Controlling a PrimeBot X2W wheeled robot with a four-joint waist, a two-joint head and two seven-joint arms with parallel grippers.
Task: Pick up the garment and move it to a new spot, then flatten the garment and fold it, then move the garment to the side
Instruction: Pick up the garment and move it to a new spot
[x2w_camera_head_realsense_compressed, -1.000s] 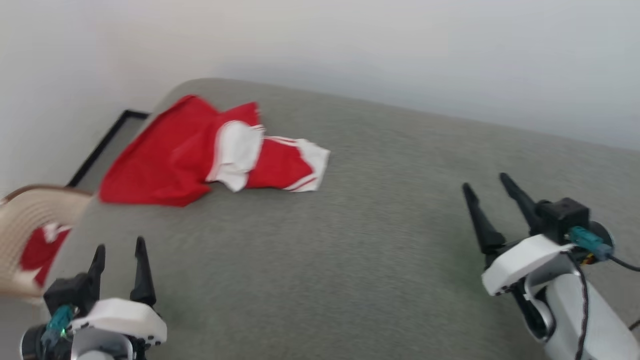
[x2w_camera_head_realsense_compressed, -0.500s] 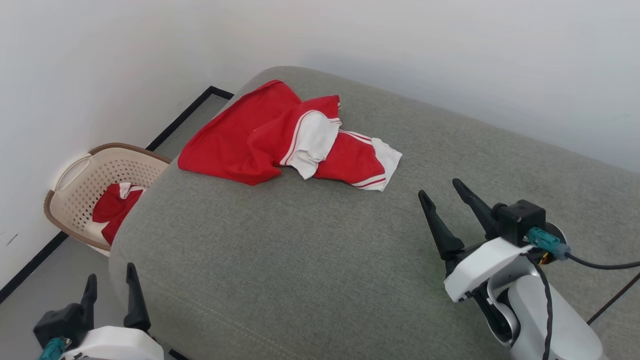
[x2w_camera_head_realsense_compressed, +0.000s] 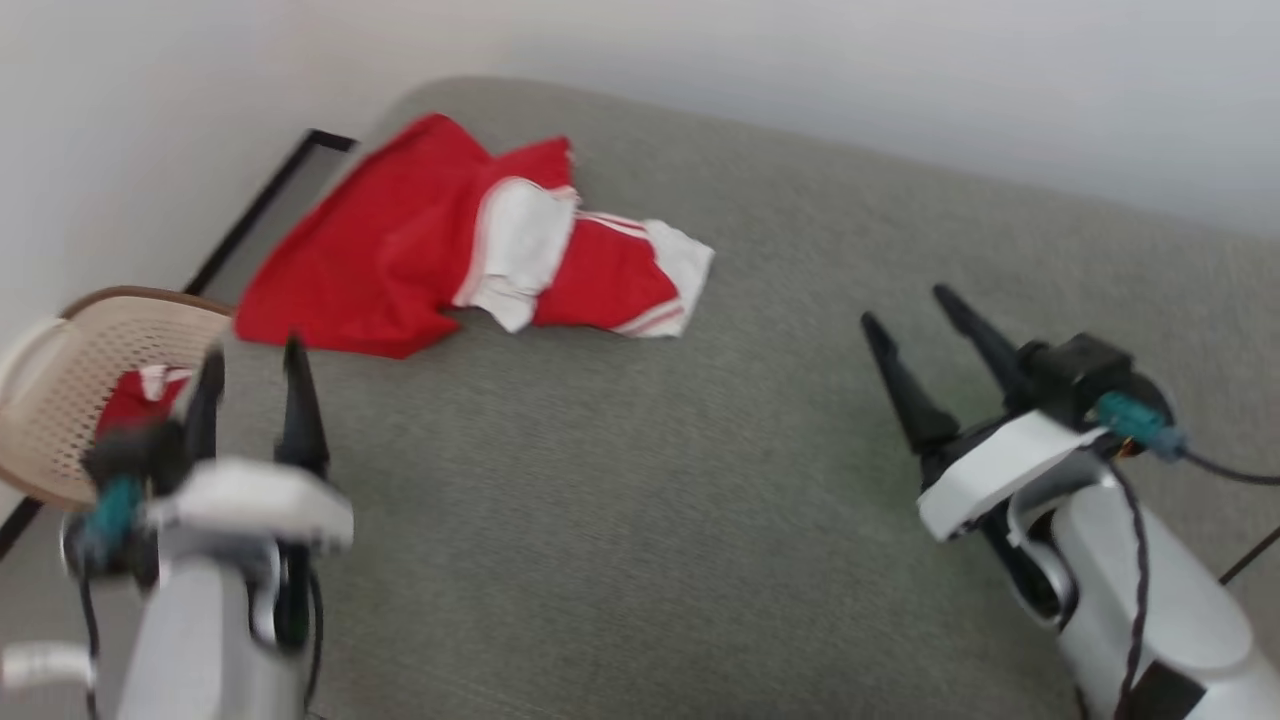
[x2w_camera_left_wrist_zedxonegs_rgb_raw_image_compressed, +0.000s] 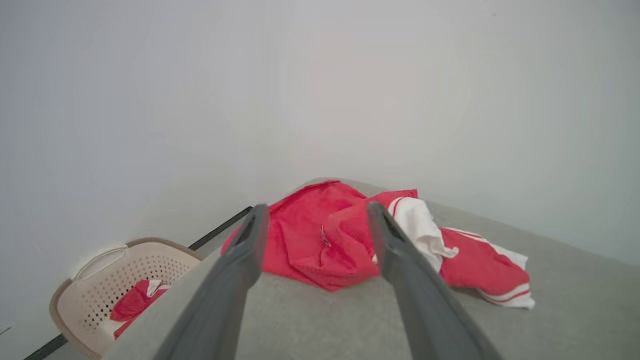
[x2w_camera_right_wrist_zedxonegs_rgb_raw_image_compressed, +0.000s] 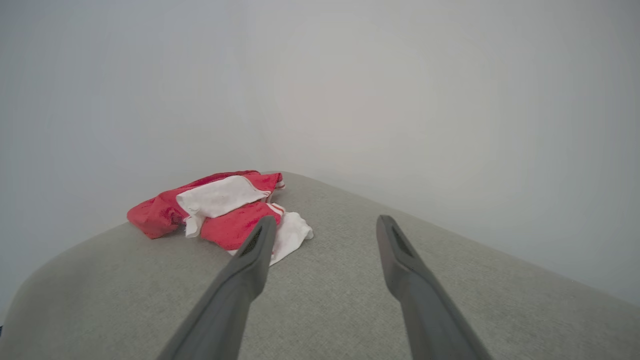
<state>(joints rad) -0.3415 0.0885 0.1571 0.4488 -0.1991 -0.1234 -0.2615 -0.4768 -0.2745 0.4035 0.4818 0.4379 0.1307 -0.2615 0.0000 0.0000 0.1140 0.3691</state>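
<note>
One garment (x2w_camera_head_realsense_compressed: 400, 250) lay crumpled at the far left corner of the cushion (x2w_camera_head_realsense_compressed: 640, 500). Two grippers, the left gripper (x2w_camera_head_realsense_compressed: 252, 353) and right gripper (x2w_camera_head_realsense_compressed: 905, 304), hung well short of it, fingers spread, empty. The left wrist view took in one basket (x2w_camera_left_wrist_zedxonegs_rgb_raw_image_compressed: 100, 295) holding another red cloth (x2w_camera_left_wrist_zedxonegs_rgb_raw_image_compressed: 131, 306).

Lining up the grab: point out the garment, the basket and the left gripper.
garment (x2w_camera_head_realsense_compressed: 370, 270), head view, red body panel.
basket (x2w_camera_head_realsense_compressed: 60, 410), head view, perforated wall.
left gripper (x2w_camera_head_realsense_compressed: 253, 352), head view, midway between fingertips.

The left gripper (x2w_camera_head_realsense_compressed: 252, 355) is raised at the near left, its fingers parted and pointing far. The right gripper (x2w_camera_head_realsense_compressed: 905, 305) at the right is likewise spread and empty.
</note>
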